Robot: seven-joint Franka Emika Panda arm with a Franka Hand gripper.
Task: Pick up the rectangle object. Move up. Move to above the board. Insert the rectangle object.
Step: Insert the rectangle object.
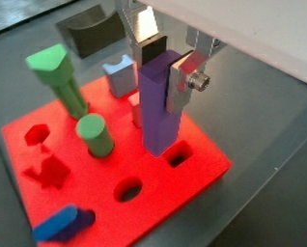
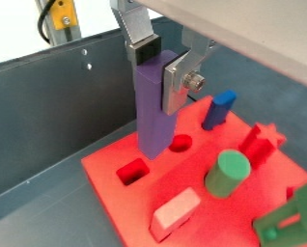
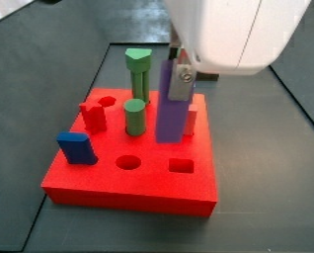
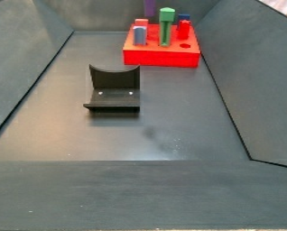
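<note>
The bar is long, slim and purple, with flat faces and square edges. It stands upright, its top clamped between the silver fingers of the gripper, which press on two opposite faces. In a side view the bar rises about as tall as the green pegs beside it, and its lower end sits over the red board — whether it touches the top or already enters a hole cannot be told. In a wrist view the bar's foot hangs just beside a square hole and a round hole, one nearer the board's edge and one just behind it.

The board is crowded. A tall green peg with a triangular top and a shorter round green peg stand close beside the bar; a blue block stands near a corner, well apart. A pale block stands upright in the board in a wrist view.

Around the board the dark floor is open. The fixture stands well apart from the board, toward mid-floor, and sloped dark walls close the tray on both sides.
</note>
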